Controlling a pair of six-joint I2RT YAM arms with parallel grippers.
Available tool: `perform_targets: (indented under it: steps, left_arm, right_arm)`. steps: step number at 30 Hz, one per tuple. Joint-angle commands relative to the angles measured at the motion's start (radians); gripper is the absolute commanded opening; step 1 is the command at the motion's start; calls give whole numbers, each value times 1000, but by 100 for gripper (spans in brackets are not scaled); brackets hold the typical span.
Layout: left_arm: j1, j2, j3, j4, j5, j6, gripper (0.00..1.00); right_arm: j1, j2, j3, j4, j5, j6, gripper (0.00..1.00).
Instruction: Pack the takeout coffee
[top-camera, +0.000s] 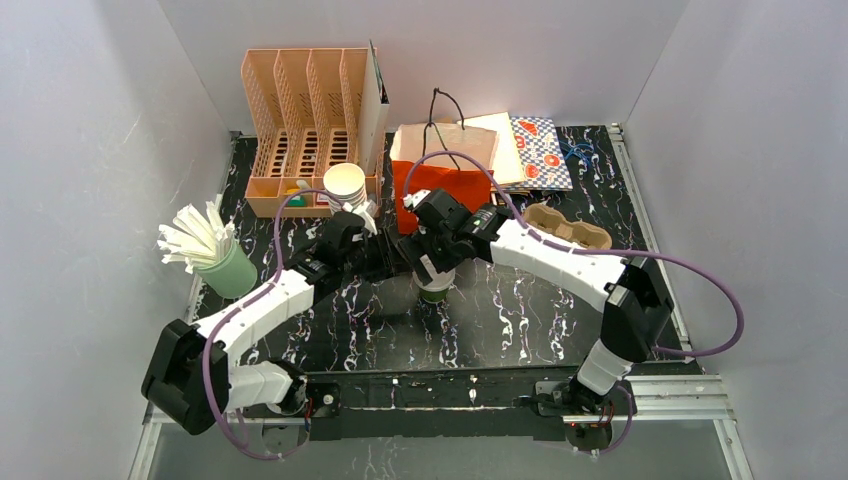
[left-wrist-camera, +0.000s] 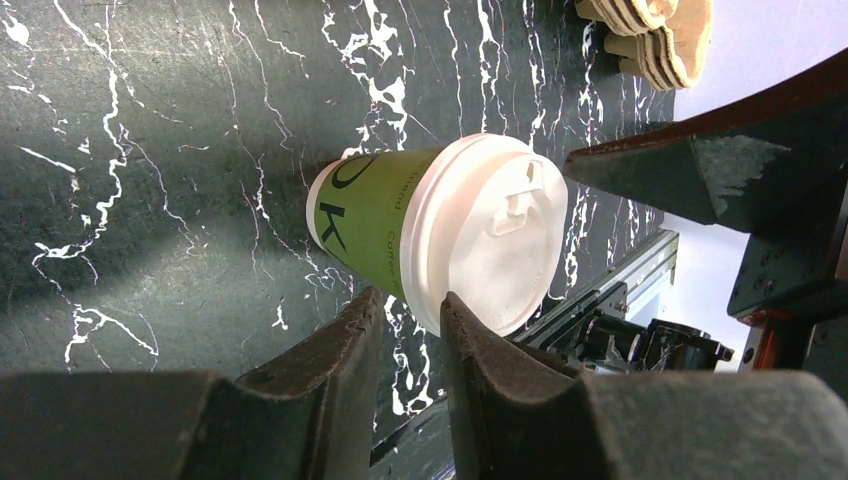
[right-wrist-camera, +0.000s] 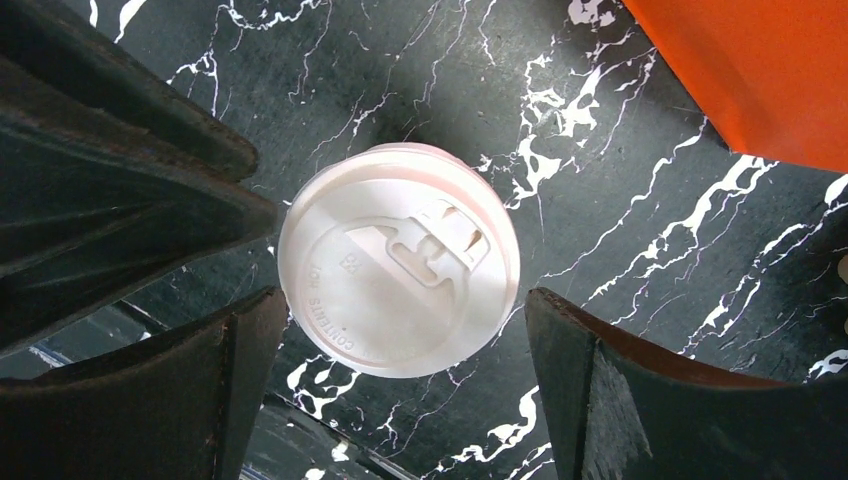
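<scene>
From the overhead camera I see one coffee cup (top-camera: 436, 291), green-sided with a white lid (right-wrist-camera: 398, 262) snapped on. It stands upright near the middle of the black marbled surface (top-camera: 520, 310), and both arms meet right over it. My right hand (right-wrist-camera: 400, 300) hangs directly above the cup and looks straight down on the lid. Its fingers (right-wrist-camera: 225, 390) are spread wide. In the wrist view one stands at 9 o'clock of the lid, close by the rim, and the other at 3 o'clock with a strip of bare surface between it and the lid. I cannot tell whether the nearer one touches. My left hand (left-wrist-camera: 410, 298) sits at the cup's 9 o'clock side in the overhead view, level with the lid and aimed at its rim. Its fingers (left-wrist-camera: 335, 350) are drawn close together with only a narrow slit between them and the lid's rim showing in that slit. The tips reach the lid's rim in the wrist view, but I cannot tell if they make contact. Seen from above, an orange bag (top-camera: 440, 190) stands near the cup at 12 o'clock. Cardboard cup carriers (top-camera: 568, 228) lie at 2 o'clock. A stack of white cups (top-camera: 345, 183) stands at 11 o'clock, just in front of a peach organiser (top-camera: 305, 120). A green holder (top-camera: 228, 270) full of white wrapped sticks stands well apart at 9 o'clock.
</scene>
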Motion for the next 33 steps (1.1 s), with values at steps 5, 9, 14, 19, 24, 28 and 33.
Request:
perform_targets:
  steps: [5, 9, 14, 19, 24, 28, 33]
  left_arm:
    - [12, 24, -10, 26, 28, 11, 23]
    - [13, 40, -19, 46, 38, 8, 22]
    - [13, 63, -26, 60, 47, 7, 22]
    - [13, 70, -27, 59, 39, 14, 22]
    - [13, 71, -32, 52, 31, 22, 22]
    - [13, 66, -40, 52, 24, 23, 22]
    - [13, 63, -57, 51, 13, 26, 22]
  right_arm:
    - [22, 28, 64, -23, 19, 7, 98]
    - [24, 37, 66, -26, 24, 9, 98]
    - [24, 46, 59, -28, 31, 14, 92]
    - [24, 51, 55, -28, 35, 17, 84]
    - [23, 52, 46, -33, 30, 20, 81]
    - [24, 55, 33, -39, 18, 27, 80]
    - [24, 54, -10, -38, -1, 47, 80]
